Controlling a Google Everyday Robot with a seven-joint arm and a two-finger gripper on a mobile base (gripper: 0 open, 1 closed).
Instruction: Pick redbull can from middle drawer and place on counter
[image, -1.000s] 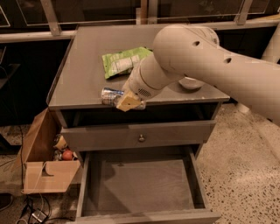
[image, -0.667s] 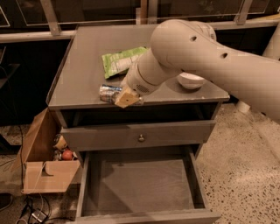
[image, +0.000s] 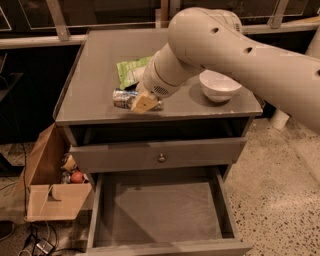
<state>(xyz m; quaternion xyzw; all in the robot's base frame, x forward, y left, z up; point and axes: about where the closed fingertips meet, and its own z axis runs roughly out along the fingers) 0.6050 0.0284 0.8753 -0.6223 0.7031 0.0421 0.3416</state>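
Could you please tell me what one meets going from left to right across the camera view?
Cardboard box → can held just above the counter → gripper at the can's right part → bowl.

Can (image: 122, 98): shiny metal, silver with bluish patches.
Counter (image: 100, 65): smooth grey, slightly glossy.
Drawer (image: 160, 207): matt grey wood (plain floor).
Bag (image: 131, 71): crinkled green plastic.
Bowl (image: 219, 86): glossy white.
Gripper (image: 145, 102): matt tan, frame centre, at the can.
Arm (image: 240, 55): smooth beige shell.
Box (image: 47, 165): brown cardboard, lower left.
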